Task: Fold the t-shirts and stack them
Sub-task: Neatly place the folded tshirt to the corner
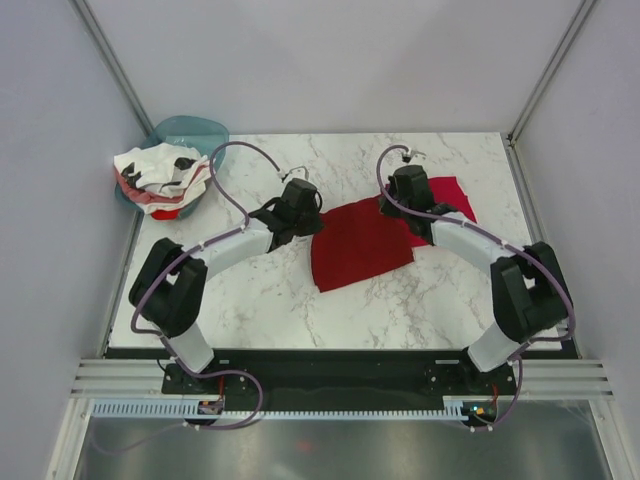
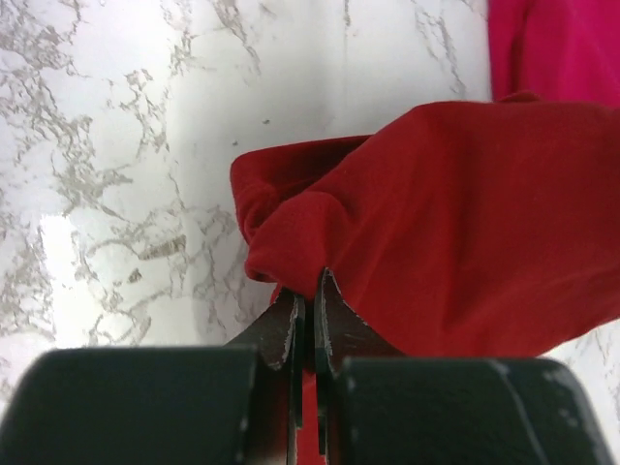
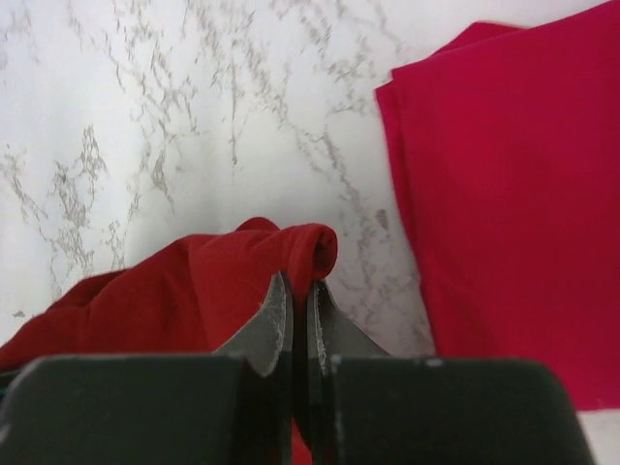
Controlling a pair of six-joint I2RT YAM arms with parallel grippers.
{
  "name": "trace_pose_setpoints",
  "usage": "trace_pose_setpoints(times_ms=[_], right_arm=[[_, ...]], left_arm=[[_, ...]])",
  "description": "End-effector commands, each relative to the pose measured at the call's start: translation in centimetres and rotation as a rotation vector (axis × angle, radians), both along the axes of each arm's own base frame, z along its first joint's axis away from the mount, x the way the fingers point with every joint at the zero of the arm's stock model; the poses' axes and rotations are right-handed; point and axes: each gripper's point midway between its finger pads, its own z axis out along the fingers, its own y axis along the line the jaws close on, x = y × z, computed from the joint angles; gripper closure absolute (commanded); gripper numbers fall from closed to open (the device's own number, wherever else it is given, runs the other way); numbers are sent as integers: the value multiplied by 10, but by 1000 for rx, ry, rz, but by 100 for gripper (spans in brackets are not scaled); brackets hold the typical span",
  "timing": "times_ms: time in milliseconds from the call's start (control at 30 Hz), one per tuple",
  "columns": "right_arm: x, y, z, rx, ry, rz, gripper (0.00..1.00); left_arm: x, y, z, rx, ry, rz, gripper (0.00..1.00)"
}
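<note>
A dark maroon-red t-shirt hangs folded over the middle of the table. My left gripper is shut on its far left corner, bunched cloth pinched between the fingers. At the far right corner of the same shirt, my right gripper is shut on a rolled edge. A brighter crimson-pink t-shirt lies flat just behind and right of it, also showing in the right wrist view and the left wrist view. White t-shirts with black and red marks are heaped at the far left.
A teal translucent basin holds the white heap at the table's far left corner. Grey walls close in the table on three sides. Bare marble lies in front of the maroon shirt.
</note>
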Motion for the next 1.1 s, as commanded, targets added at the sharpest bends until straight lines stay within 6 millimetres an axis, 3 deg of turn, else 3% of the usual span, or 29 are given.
trace_pose_setpoints(times_ms=[0, 133, 333, 500, 533, 600, 633, 733, 833, 900, 1067], right_arm=[[2, -29, 53, 30, -156, -127, 100], [-13, -60, 90, 26, -223, -214, 100], [-16, -115, 104, 28, -209, -309, 100], [-5, -144, 98, 39, -142, -356, 100], [-4, -158, 98, 36, -141, -388, 100], [-4, -173, 96, 33, -136, -426, 100], [-4, -191, 96, 29, -136, -470, 100], [-3, -234, 87, 15, -119, -590, 100], [5, -257, 72, 63, -93, -646, 100], [13, -265, 63, 94, -80, -661, 100], [31, -279, 64, 129, -115, -705, 99]], left_arm=[[-2, 0, 36, -17, -117, 21, 98], [-17, -8, 58, -48, -170, 7, 98], [-32, -40, 73, -116, -195, -25, 98], [-30, -87, 78, -159, -203, -70, 98], [-27, -96, 68, -152, -191, -76, 98], [-24, -118, 77, -177, -207, -92, 98], [-22, -127, 67, -165, -196, -99, 98], [-15, -163, 77, -185, -226, -133, 98], [-3, -183, 89, -210, -260, -141, 98], [5, -192, 85, -210, -277, -145, 98], [21, -204, 102, -223, -383, -151, 98]])
